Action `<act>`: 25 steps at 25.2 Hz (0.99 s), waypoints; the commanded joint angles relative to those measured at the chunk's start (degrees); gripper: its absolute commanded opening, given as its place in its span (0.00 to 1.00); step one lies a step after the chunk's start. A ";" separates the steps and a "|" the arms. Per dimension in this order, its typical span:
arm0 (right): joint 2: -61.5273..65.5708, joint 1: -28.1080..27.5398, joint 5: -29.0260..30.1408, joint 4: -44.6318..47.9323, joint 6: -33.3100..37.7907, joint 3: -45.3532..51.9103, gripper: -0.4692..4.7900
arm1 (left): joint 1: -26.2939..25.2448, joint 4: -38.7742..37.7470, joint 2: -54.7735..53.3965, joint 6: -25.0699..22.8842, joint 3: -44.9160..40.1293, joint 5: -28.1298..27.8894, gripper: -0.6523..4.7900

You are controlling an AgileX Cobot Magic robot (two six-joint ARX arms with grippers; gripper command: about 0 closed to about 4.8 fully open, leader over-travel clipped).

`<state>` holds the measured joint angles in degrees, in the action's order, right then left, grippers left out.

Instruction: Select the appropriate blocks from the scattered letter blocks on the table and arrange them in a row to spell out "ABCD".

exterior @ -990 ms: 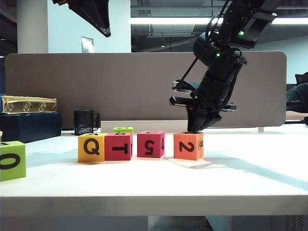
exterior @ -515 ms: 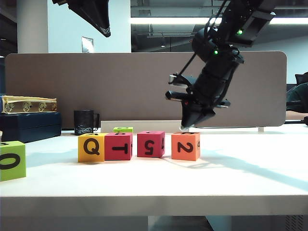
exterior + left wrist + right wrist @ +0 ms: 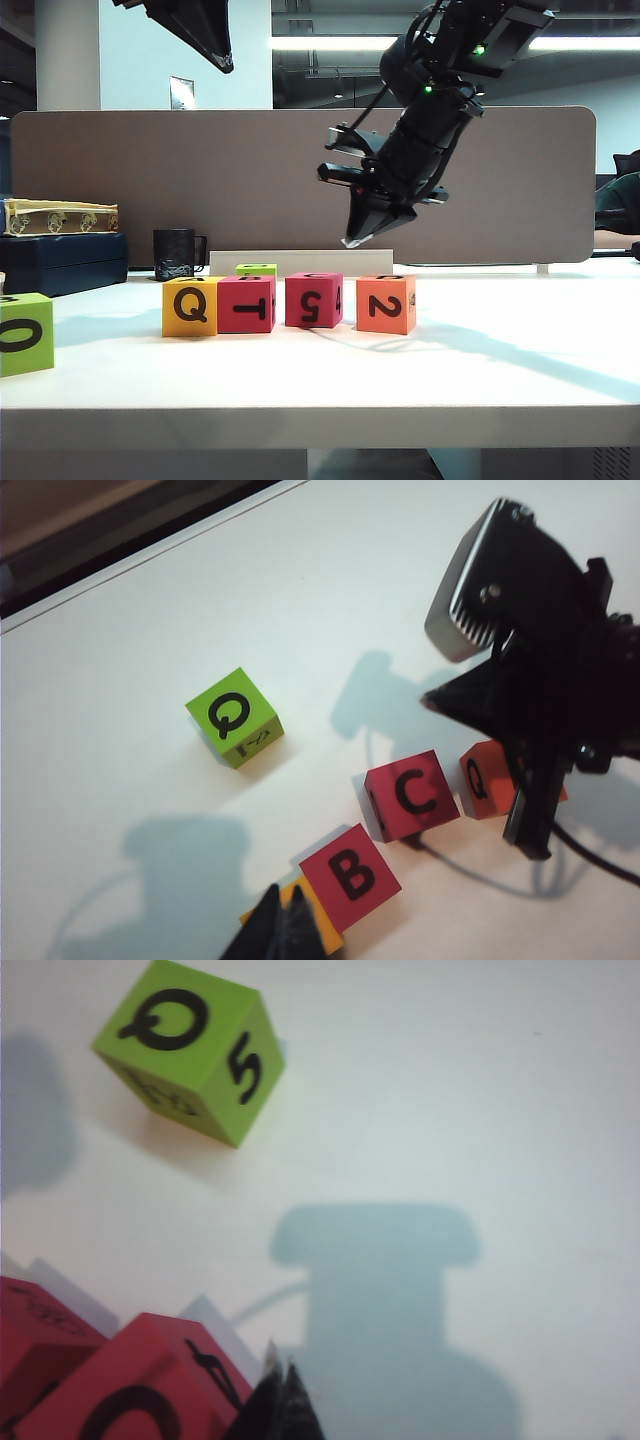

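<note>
Four blocks stand in a row on the white table (image 3: 500, 370): yellow Q (image 3: 190, 306), magenta T (image 3: 246, 304), magenta 5 (image 3: 313, 299) and orange 2 (image 3: 386, 304). From above, the left wrist view shows the tops of the magenta blocks as B (image 3: 350, 875) and C (image 3: 411, 795), with the orange block (image 3: 487, 777) beside the C. My right gripper (image 3: 352, 240) hangs shut and empty above the gap between the 5 and the 2, touching neither. My left gripper (image 3: 225, 65) is shut, high above the yellow block (image 3: 318, 922).
A small lime-green cube (image 3: 256, 269) sits behind the row, and a larger lime-green cube marked 0 (image 3: 25, 333) stands at the table's left front. A black mug (image 3: 175, 253) and stacked boxes (image 3: 60, 240) stand at the back left before the divider panel (image 3: 280, 180).
My right gripper has lifted off the orange block's top and swung up and to the left. The orange block has shifted slightly left. The left gripper has stayed put.
</note>
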<state>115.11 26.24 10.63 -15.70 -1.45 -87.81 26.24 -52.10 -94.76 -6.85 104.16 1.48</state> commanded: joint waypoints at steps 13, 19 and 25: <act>3.17 3.19 1.31 0.81 0.15 -0.28 0.09 | 0.07 0.72 0.42 -0.24 0.13 0.28 0.11; 3.41 3.78 1.79 -0.44 0.11 -0.28 0.09 | 0.07 0.72 0.42 -0.26 0.13 0.26 0.11; 3.37 4.11 3.45 -2.80 0.11 -0.31 0.09 | 0.07 0.74 0.39 -0.26 0.13 0.26 0.11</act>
<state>118.61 29.85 12.99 -16.34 -1.39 -87.99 26.24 -51.81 -94.76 -6.85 104.14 1.52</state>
